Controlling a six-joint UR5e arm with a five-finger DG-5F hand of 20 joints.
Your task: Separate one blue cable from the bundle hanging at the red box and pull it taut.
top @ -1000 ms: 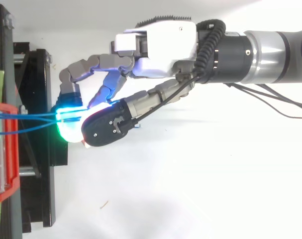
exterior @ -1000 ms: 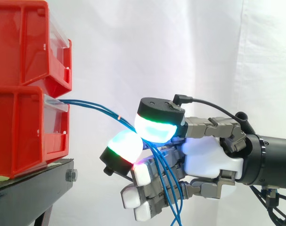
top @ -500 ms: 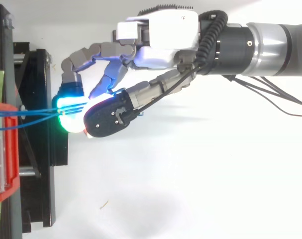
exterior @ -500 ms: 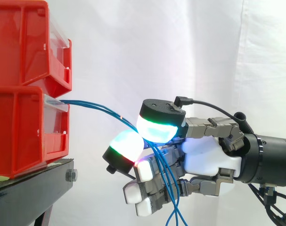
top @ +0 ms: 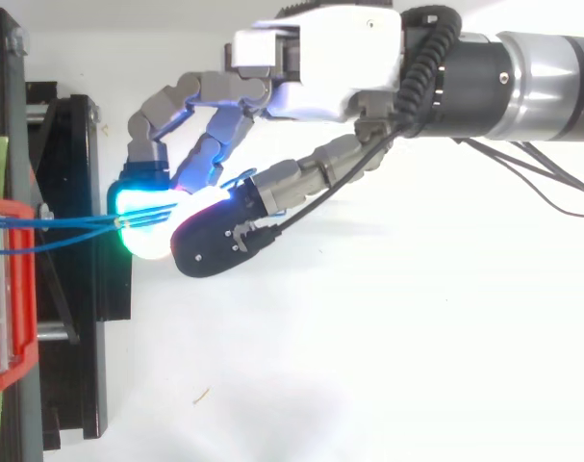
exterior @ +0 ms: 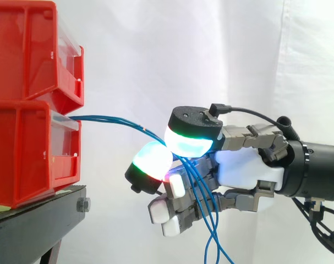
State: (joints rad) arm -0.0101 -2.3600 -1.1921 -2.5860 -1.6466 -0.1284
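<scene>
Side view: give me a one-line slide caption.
Hand pinches the blue cables running from the lower red bin between its glowing pads, loose ends hanging past the palm.

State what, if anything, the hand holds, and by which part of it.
The blue cables, pinched mid-length between the hand's glowing fingertips, short of the red box.

You're looking at a robotics lab test station, and the set-up says so. A plain white cloth curtain (exterior: 238, 55) closes off the background. Two stacked red plastic storage bins (exterior: 23, 82) sit on a black metal stand (exterior: 40, 220) fastened with a steel hex bolt (exterior: 83, 205) — bench hardware. A grey-and-black industrial robot arm (top: 532, 72) reaches in over a white surface (top: 368, 366).
</scene>
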